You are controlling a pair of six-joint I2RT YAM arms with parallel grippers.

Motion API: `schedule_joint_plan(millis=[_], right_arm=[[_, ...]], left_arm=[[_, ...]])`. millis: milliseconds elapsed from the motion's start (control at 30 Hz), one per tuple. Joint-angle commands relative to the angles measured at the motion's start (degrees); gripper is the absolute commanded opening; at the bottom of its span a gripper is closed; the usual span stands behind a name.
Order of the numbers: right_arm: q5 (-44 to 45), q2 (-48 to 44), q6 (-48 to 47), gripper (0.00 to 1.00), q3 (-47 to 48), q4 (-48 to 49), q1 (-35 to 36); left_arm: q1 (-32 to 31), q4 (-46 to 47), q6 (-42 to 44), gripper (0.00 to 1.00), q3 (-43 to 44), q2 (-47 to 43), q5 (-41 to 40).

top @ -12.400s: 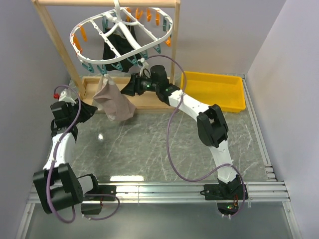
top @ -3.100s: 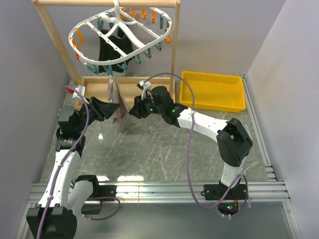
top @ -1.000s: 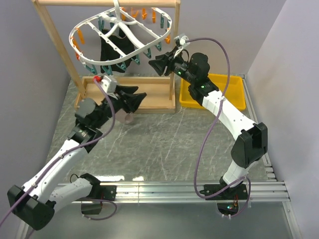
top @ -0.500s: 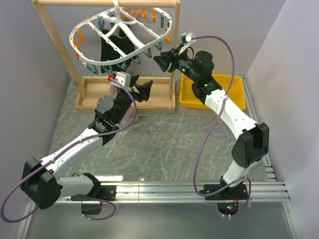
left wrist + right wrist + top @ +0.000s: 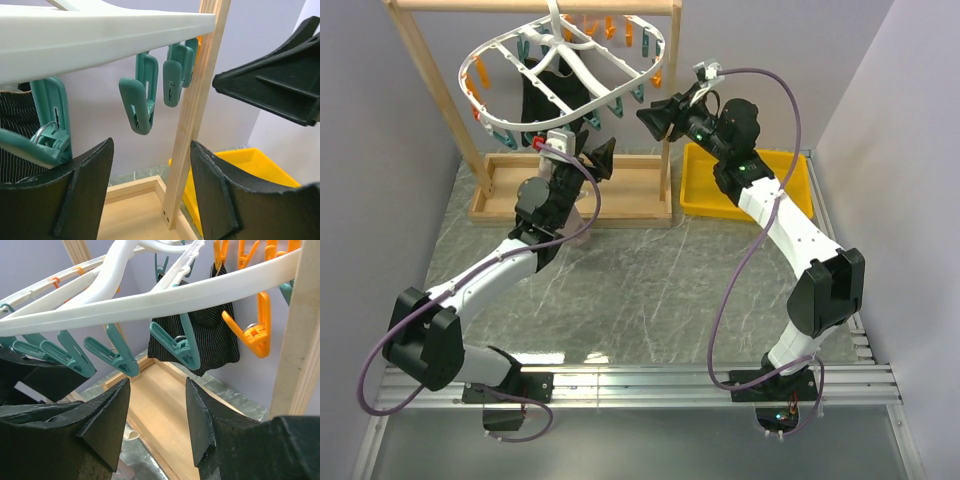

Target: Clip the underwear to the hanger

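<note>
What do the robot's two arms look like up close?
Both the left arm and right arm have white links with chunky black joints. A purple cable loops loosely along each. The left gripper and right gripper have matte black, wedge-shaped fingers. A small red cap sits near the left wrist.

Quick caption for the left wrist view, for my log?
Open left gripper, holding nothing, below the hanger's teal clothespins, beside the wooden post.

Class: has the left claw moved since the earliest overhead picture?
Yes. The left claw has moved right and farther back, toward the rack's right post.
</note>
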Motion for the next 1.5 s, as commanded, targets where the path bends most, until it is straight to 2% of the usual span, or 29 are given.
schedule_joint_plan(millis=[0,100,200,300,333,433,500,533,700,833,967,1200,1467], right_arm=[[-1.36,-2.86,0.82,0.55,2.43,2.19,-1.12],[-1.97,-2.86,1.08,0.56,2.17,2.37,-1.82],[-2.76,-2.86,1.52,0.56,1.64,2.81,-2.17],[-3.73,-2.95,1.78,0.56,1.2,3.33,-2.17],[-4.43,-2.95,1.78,0.56,1.2,3.77,-2.26],[-6.1,-3.13,2.14,0.56,1.29,4.3,-2.17],[-7.07,-2.95,2.57,0.55,1.64,4.39,-2.08],[-7.33,-2.86,2.49,0.54,1.81,4.13,-2.0],[-7.25,-2.86,0.21,0.53,3.48,0.97,-0.07],[-7.77,-3.13,-1.55,0.56,4.8,-1.58,2.13],[-8.39,-2.95,-1.91,0.68,6.38,-3.08,4.06],[-7.16,-3.12,0.47,0.67,9.11,-1.15,6.7],[-6.9,-2.87,-3.13,0.67,11.13,-4.66,9.95]], left_arm=[[0.62,6.36,0.8,0.67,3.4,1.34,2.46],[0.88,7.5,1.16,0.67,4.63,3.01,3.6],[1.41,8.21,1.07,0.62,6.04,4.51,4.39],[1.67,8.21,0.81,0.49,7.18,5.47,5.36],[1.76,8.03,0.72,0.4,7.36,5.48,5.54],[2.2,7.15,0.55,0.26,7.27,4.69,6.5],[2.29,6.02,0.37,0.21,6.57,3.9,7.55],[2.38,5.66,0.37,0.13,5.96,2.85,7.82],[3.08,1.72,0.46,0.01,4.55,-0.84,10.45],[3.61,-1.1,0.37,0.01,3.49,-3.31,13.79],[4.31,-3.3,0.01,0.0,3.14,-4.98,16.78],[6.5,-5.85,-1.56,0.0,2.52,-6.65,22.67],[10.55,-8.05,-3.59,0.0,3.23,-7.44,30.23]])
